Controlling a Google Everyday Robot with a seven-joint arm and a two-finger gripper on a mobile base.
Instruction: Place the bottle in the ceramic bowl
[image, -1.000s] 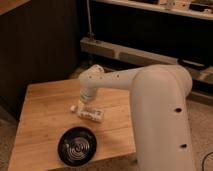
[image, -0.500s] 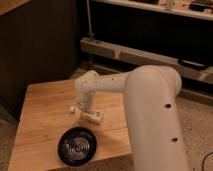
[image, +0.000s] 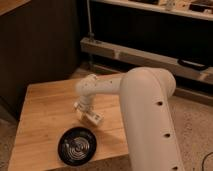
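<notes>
The small white bottle (image: 93, 119) lies on its side on the wooden table (image: 45, 112), just behind and right of the black ceramic bowl (image: 76, 146). The bowl sits near the table's front edge and shows pale rings inside; it holds nothing. My gripper (image: 83, 110) reaches down from the white arm (image: 145, 100) and is right at the bottle's left end, partly covering it. I cannot tell whether it has hold of the bottle.
The table's right edge lies under my arm, and its front edge runs just past the bowl. A dark cabinet wall stands behind the table. A metal shelf rail (image: 145, 52) runs at the back right over speckled floor.
My wrist has swung left and lower, down onto the bottle. The bottle seems to have shifted slightly toward the bowl. The bowl has not moved.
</notes>
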